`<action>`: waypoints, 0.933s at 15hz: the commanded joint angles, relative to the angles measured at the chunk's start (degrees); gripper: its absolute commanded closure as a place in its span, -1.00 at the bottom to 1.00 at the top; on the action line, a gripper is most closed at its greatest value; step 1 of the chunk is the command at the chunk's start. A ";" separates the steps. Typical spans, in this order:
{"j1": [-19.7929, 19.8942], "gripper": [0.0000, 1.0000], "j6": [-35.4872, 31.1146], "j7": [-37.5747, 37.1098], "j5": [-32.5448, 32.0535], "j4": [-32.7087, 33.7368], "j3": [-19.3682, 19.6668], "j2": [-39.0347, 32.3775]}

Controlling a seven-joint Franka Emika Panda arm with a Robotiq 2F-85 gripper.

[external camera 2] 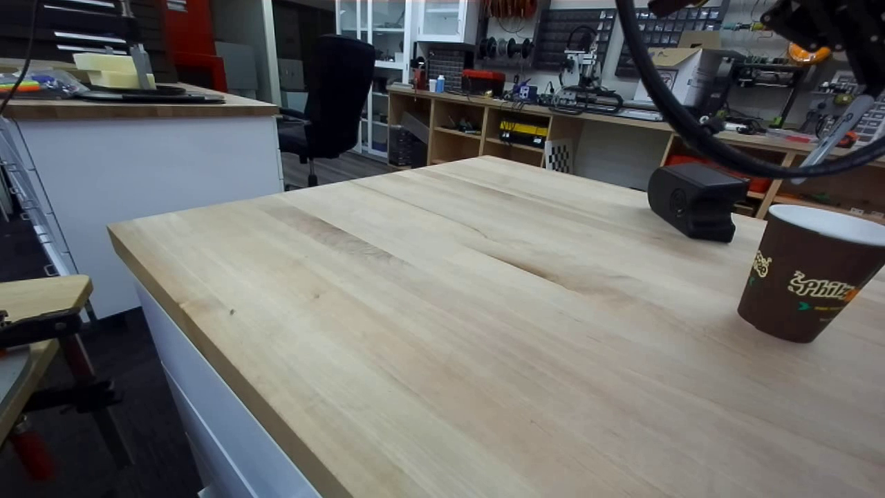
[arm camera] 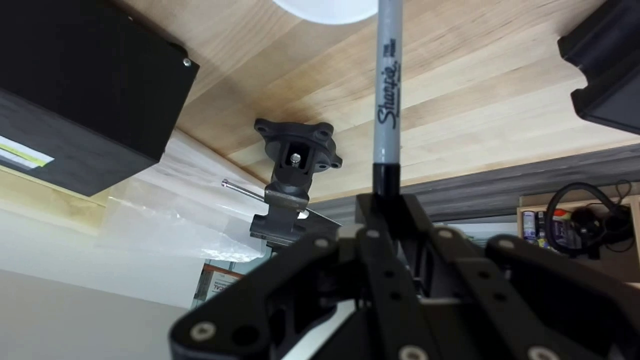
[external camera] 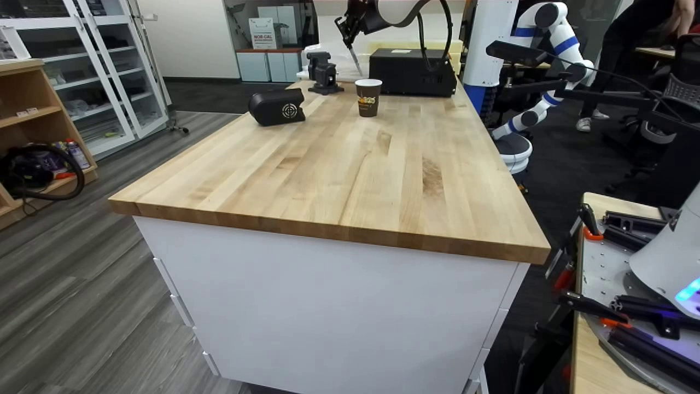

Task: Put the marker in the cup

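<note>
1. The marker is showing a grey barrel with "Sharpie" lettering and one black end. The gripper is pinching it by that black end.
2. The barrel is extending outward from the gripper and running past the top edge of the wrist view. In both exterior views it is slanting downward, grey part lowest.
3. The cup, dark brown with a pale rim, is standing upright on the wooden table. In both exterior views the marker's lower end is appearing a little above the rim; whether it is hanging over the mouth, I cannot tell from these angles.
4. In an exterior view, a black cable is crossing in front of that lower end.
5. A black box and a vise are standing near the cup; a black case is lying apart from it.
6. Beyond the table, a white-and-blue robot arm is standing.
</note>
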State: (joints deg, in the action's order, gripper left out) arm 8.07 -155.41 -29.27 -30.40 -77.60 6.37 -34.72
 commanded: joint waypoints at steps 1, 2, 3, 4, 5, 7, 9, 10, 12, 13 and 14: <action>-1.94 0.89 -1.17 -3.50 -2.80 -5.99 2.38 4.04; -2.29 0.89 -1.08 -3.58 -3.46 -6.57 2.87 4.27; -2.55 0.90 -1.02 -3.87 -4.06 -7.22 3.29 4.64; -2.83 0.89 -1.00 -4.21 -4.71 -7.84 3.75 5.02; -3.06 0.89 -1.05 -4.43 -5.23 -8.32 4.16 5.32; -3.52 0.90 -1.22 -5.07 -6.38 -9.07 5.03 5.74; -3.81 0.89 -1.65 -5.87 -7.48 -9.81 5.66 6.18; -3.97 0.90 -1.75 -6.25 -7.87 -10.01 5.96 6.29; -4.13 0.89 -2.68 -6.84 -8.68 -10.13 6.52 6.04; -4.13 0.89 -3.59 -7.30 -9.27 -9.97 6.85 5.69; -4.04 0.89 -4.36 -7.66 -9.68 -9.87 7.16 5.32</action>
State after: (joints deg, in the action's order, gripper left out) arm 4.96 -156.77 -34.09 -37.54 -84.22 11.63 -31.39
